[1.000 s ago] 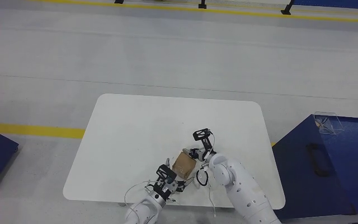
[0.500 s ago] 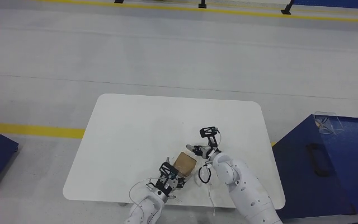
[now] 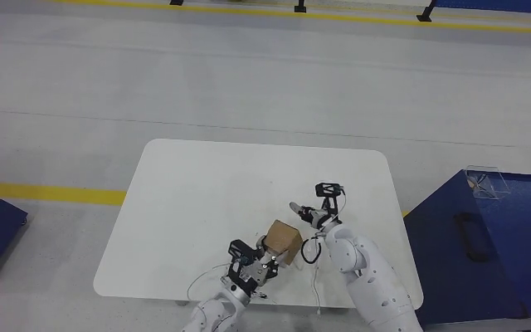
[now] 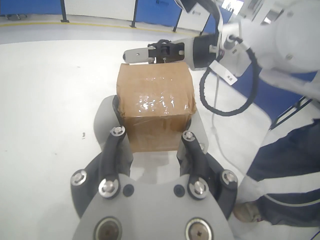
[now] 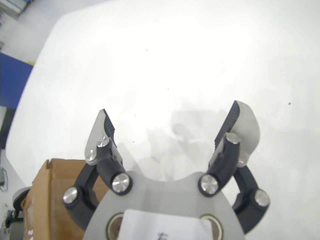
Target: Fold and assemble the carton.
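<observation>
TOP VIEW: The carton (image 3: pixel 283 241), brown and closed, is seen toward 5 o'clock on the white bench (image 3: pixel 207 191), close to its near edge. The left gripper (image 3: pixel 259 261) is set at the carton's 7 o'clock. The right gripper (image 3: pixel 304 212) is at its 1 o'clock, just beside it.

LEFT WRIST VIEW: The carton is clasped between the left fingers (image 4: pixel 105 118), one pressed to each side wall at the near end. Glossy tape (image 4: pixel 157 101) is seen over the top and down the near face. The right gripper lies along the far top edge; whether it touches cannot be told.

RIGHT WRIST VIEW: The right fingers (image 5: pixel 246 123) are spread wide over bare bench with nothing between them. A corner of the carton is seen beside one of them.

The carton is judged light and fairly stiff, though its walls could be dented by a hard squeeze. The tape is likely slick. A firmer hold is expected on the bare cardboard of the side walls, low down and clear of the tape.
</observation>
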Controlling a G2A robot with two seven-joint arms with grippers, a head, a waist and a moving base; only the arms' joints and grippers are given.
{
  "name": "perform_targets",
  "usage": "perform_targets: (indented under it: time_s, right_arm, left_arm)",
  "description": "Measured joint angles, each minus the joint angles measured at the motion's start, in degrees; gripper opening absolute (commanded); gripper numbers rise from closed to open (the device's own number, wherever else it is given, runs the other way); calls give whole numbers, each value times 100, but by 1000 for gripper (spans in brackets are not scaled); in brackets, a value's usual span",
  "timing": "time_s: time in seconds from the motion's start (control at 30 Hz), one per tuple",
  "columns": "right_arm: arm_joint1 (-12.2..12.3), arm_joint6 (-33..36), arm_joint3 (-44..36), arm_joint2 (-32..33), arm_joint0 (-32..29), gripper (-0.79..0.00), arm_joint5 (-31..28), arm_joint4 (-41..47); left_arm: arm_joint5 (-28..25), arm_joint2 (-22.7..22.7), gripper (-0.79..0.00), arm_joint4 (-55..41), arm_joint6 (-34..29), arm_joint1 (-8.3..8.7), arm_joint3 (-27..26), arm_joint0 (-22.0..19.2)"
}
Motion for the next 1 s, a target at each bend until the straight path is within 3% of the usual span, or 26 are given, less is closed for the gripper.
perform_targets:
  time_s: [0.1, 0.17, 0.2, 0.23, 0.27, 0.3, 0.4, 0.5, 0.57, 0.63, 0.73, 0.77, 0.8, 0.83, 0.93, 1.0]
  right_arm:
    - [51, -134, -368, 311, -315, 0, -112, 210]
    - [77, -93, -592, 383, -498, 0, -234, 206]
    - [81, -76, -633, 387, -535, 0, -259, 196]
    - [82, -69, -644, 386, -543, 0, -266, 191]
    - [82, -68, -640, 384, -540, 0, -265, 189]
    - [82, -68, -636, 383, -537, 0, -262, 189]
    - [81, -70, -632, 382, -533, 0, -259, 190]
    - [81, -71, -632, 382, -534, 0, -259, 190]
    - [81, -71, -632, 382, -534, 0, -259, 191]
    - [82, -71, -632, 383, -534, 0, -259, 191]
    - [81, -70, -632, 382, -534, 0, -259, 191]
    - [81, -71, -633, 382, -534, 0, -259, 191]
    - [82, -71, -632, 382, -534, 0, -259, 191]
    - [81, -70, -632, 382, -534, 0, -259, 191]
    - [81, -71, -632, 382, -534, 0, -259, 191]
    - [81, -70, -632, 382, -534, 0, -259, 191]
  left_arm:
    - [-97, -127, -785, -1233, -324, -56, -145, 136]
    - [-13, -164, -785, -2316, -875, -110, -214, 206]
    - [84, -187, -671, -2781, -1161, -129, -258, 211]
    - [207, -215, -489, -3205, -1434, -143, -310, 211]
    - [383, -243, -12, -3695, -1787, -155, -381, 213]
    - [519, -260, 0, -3987, -2047, -157, -425, 211]
    - [988, -310, 0, -4358, -2664, -128, -573, 199]
    - [1177, -408, 0, -4293, -2969, -81, -856, 332]
    - [1584, -497, 0, -3971, -3047, -29, -1164, 464]
    - [2053, -551, 0, -3439, -2997, 15, -1496, 609]
    - [2722, -568, 0, -2242, -2183, 65, -2226, 897]
    - [2831, -472, -117, -1694, -1563, 69, -2464, 1001]
    - [2808, -345, -533, -1248, -1100, 73, -2536, 1058]
    - [2688, -188, -785, -840, -714, 76, -2513, 1088]
    - [2163, 221, -785, 283, -54, 104, -2131, 940]
    - [2302, 366, -785, 997, 45, 108, -1784, 800]
